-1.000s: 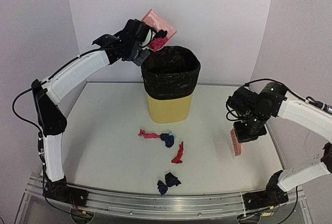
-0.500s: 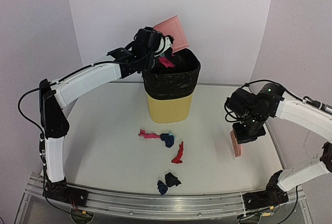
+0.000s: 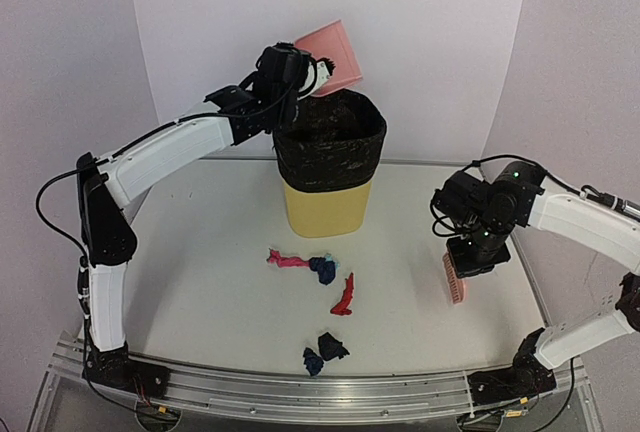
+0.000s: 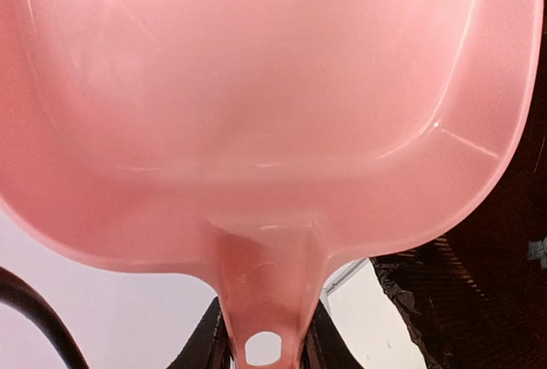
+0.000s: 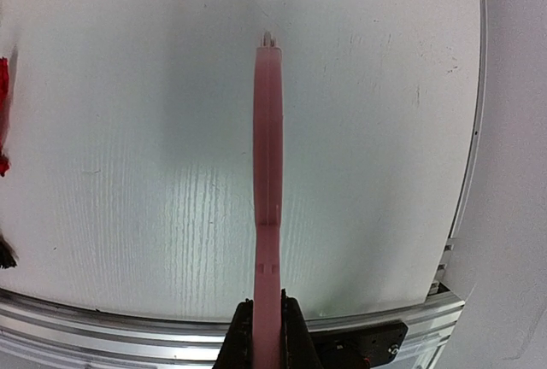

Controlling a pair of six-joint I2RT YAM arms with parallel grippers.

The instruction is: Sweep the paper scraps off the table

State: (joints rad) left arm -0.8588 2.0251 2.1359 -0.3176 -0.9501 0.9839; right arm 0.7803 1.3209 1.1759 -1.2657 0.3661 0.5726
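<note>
My left gripper (image 3: 300, 74) is shut on the handle of the pink dustpan (image 3: 333, 52), held tipped above the back rim of the bin (image 3: 330, 142). In the left wrist view the pan (image 4: 256, 87) fills the frame and looks empty, its handle between my fingers (image 4: 265, 348). My right gripper (image 3: 475, 252) is shut on the pink brush (image 3: 454, 280), held above the table (image 3: 200, 272) at the right; it also shows in the right wrist view (image 5: 267, 172). Paper scraps lie in the middle: a pink one (image 3: 288, 259), a navy one (image 3: 323, 270), a red one (image 3: 343, 297), dark ones (image 3: 323, 350).
The yellow bin with a black liner stands at the back centre of the table. A metal rail (image 3: 300, 392) runs along the front edge. White walls close the back and sides. In the right wrist view a red scrap (image 5: 3, 113) shows at the left edge.
My left arm swung the dustpan right and tipped it over the bin; the scraps it carried dropped out. My right gripper with the brush stayed in place.
</note>
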